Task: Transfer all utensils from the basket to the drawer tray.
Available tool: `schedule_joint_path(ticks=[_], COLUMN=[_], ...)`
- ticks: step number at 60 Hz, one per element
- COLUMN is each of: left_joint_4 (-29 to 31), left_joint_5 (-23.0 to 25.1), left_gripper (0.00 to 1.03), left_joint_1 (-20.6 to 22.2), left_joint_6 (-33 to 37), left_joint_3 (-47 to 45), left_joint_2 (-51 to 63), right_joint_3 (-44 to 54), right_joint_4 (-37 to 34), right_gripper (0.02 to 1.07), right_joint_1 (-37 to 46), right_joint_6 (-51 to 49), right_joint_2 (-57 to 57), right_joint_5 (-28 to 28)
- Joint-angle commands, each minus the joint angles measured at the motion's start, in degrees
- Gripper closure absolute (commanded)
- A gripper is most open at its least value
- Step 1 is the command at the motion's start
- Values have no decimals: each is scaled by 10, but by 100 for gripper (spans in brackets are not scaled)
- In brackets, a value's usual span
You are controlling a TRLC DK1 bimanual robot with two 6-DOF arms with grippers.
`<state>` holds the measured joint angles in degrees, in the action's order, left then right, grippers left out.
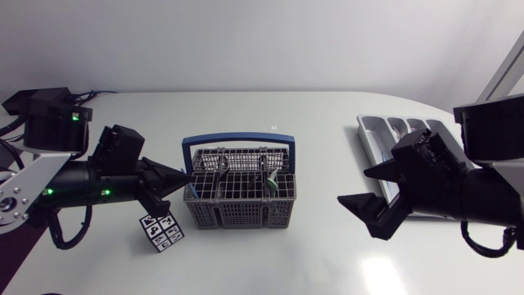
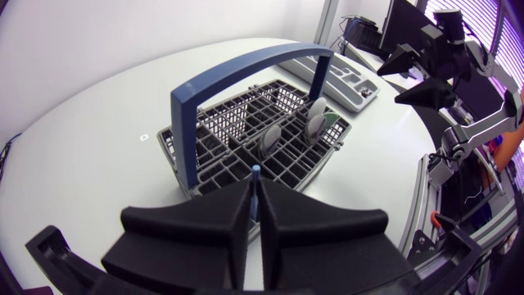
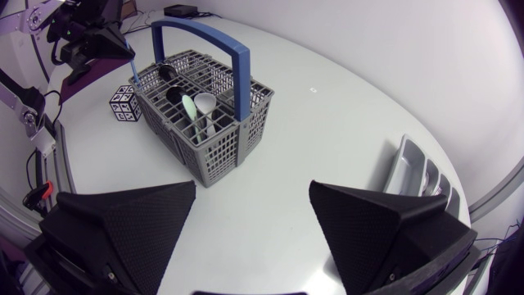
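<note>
left gripper (image 2: 255, 201): ours, at the basket's left end; fingers pressed together on a slim blue handle.
blue-handled utensil (image 2: 255, 174): upright between those fingers, at the basket's left wall; we see only its blue end.
basket (image 1: 237, 215): grey mesh with a blue arched handle (image 1: 237, 143), mid-table; our landmark.
spoons (image 3: 205, 102): one pale and one green, standing in the basket's right-hand compartments; we also see a dark piece further left, which we cannot identify.
marker cube (image 1: 161, 232): just beside the basket's front-left corner.
right gripper (image 1: 354, 186): ours, well right of the basket; fingers spread wide, nothing between them.
drawer tray (image 1: 385, 131): grey, far right of the basket, partly under our right arm.
</note>
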<state>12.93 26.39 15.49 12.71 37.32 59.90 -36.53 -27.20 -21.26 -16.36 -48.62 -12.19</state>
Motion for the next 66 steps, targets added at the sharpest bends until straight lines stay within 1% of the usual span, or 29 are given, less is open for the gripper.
schedule_joint_path(ticks=[1, 14, 17, 22, 27, 34, 43, 48, 55, 58, 61, 66], left_joint_4=[15, 72, 98, 126, 154, 188, 190, 185, 172, 165, 156, 154], left_joint_5=[9, 13, 13, 13, 14, 16, 29, 46, 77, 81, 82, 90], left_gripper=[100, 100, 100, 100, 100, 100, 100, 100, 100, 100, 100, 100], left_joint_1=[-5, -5, -5, -5, -5, 5, 40, 59, 75, 85, 104, 123], left_joint_6=[7, -2, -3, -4, -14, -50, -98, -124, -153, -162, -169, -172], left_joint_3=[41, 123, 156, 189, 227, 276, 271, 261, 256, 256, 259, 266], left_joint_2=[-17, -40, -49, -60, -73, -83, -71, -44, -11, 0, 14, 36], right_joint_3=[16, 14, 9, 1, -19, -44, -86, -110, -135, -143, -150, -161], right_joint_4=[1, -8, -14, -23, -37, -51, -71, -81, -86, -85, -82, -80], right_gripper=[7, 7, 7, 7, 7, 7, 7, 7, 7, 7, 7, 7], right_joint_1=[-8, -25, -25, -25, -25, -25, -57, -85, -101, -101, -101, -110], right_joint_6=[-7, -8, -8, -8, -8, -8, 4, 12, 17, 19, 24, 32], right_joint_2=[5, 11, 12, 18, 23, 25, 6, -13, -46, -61, -76, -97], right_joint_5=[1, 11, 11, 11, 9, 6, 4, -2, -43, -57, -80, -101])
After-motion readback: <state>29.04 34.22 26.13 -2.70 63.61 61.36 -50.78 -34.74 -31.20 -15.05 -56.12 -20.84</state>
